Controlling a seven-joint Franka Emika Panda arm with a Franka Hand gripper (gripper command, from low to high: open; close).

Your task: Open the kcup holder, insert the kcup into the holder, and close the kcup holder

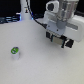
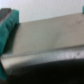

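The kcup (image 1: 16, 51), a small white pod with a green top, stands upright on the white table (image 1: 35, 65) toward the exterior view's left. My gripper (image 1: 56, 40) hangs above the table at the exterior view's right, well away from the kcup, and its dark fingers stand apart with a flat beige-grey piece between them. In the blurred wrist view, a teal-green finger pad (image 2: 10, 27) shows at one edge beside a pale grey surface. A dark mass (image 2: 45, 70) fills another edge of that view. I cannot tell whether it is the kcup holder, which does not show in the exterior view.
A tall white object (image 1: 22, 13) stands at the back of the table on the exterior view's left, against dark clutter. A black cable (image 1: 35, 17) runs from there to the arm.
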